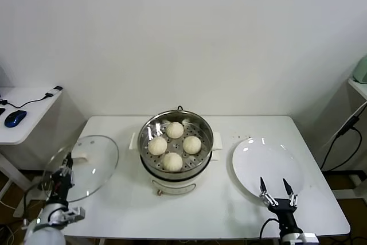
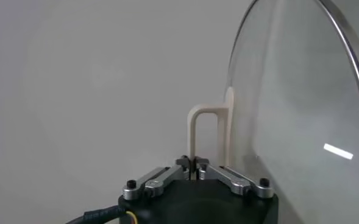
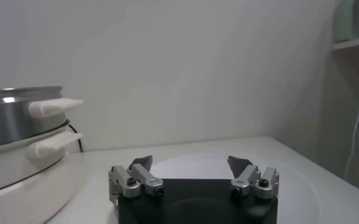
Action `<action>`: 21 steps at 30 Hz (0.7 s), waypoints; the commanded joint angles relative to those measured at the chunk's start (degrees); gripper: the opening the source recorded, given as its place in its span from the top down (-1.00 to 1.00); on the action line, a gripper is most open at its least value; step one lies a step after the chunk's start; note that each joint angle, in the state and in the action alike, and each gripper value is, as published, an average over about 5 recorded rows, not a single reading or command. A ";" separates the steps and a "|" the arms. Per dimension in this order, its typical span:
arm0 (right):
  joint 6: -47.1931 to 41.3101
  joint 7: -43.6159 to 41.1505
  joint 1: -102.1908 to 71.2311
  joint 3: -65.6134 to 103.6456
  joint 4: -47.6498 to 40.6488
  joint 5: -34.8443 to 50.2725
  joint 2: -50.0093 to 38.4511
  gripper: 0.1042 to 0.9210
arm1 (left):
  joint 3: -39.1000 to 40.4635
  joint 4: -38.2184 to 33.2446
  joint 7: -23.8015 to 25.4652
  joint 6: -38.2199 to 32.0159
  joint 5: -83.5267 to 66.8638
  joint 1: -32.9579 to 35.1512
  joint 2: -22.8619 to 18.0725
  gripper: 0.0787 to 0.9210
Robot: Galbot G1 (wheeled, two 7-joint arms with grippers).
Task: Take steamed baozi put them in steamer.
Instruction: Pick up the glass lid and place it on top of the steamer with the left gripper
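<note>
Buns, four of them, sit together on the holed tray inside the steamer at the middle of the desk. Left gripper at the desk's left edge pinches the handle of the glass lid. Right gripper hangs spread wide over the plate near the front right corner.

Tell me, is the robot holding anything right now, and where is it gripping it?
Yes. The left gripper is shut on the glass lid, pinching its cream handle. The right gripper is open over the white plate, holding nothing.
</note>
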 commanded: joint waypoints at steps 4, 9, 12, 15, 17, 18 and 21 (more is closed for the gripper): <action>-0.37 2.27 -0.45 -0.45 1.06 -2.56 0.31 -0.76 | 0.43 -13.91 9.45 7.07 -2.53 -0.51 3.66 0.87; -0.34 2.54 -0.56 -0.76 1.22 -4.13 0.68 -0.76 | 8.11 -17.64 12.33 11.44 2.28 -4.63 4.46 0.87; -0.46 2.60 -0.83 -0.96 1.73 -4.56 0.84 -0.76 | 14.84 -20.19 14.45 15.78 5.24 -7.98 4.42 0.87; -0.45 2.58 -1.18 -1.04 2.41 -4.84 0.85 -0.76 | 21.98 -21.90 17.05 20.75 7.54 -11.48 3.44 0.87; -0.41 2.59 -1.30 -1.00 2.67 -4.84 0.81 -0.76 | 26.87 -22.18 18.61 24.19 9.35 -13.67 2.34 0.87; -0.39 2.60 -1.32 -0.98 2.70 -4.82 0.79 -0.76 | 28.88 -22.13 19.25 25.58 10.48 -14.49 1.79 0.87; -0.22 2.62 -1.31 -0.96 2.54 -4.79 0.74 -0.76 | 33.88 -21.68 20.92 28.54 13.91 -16.32 -0.29 0.87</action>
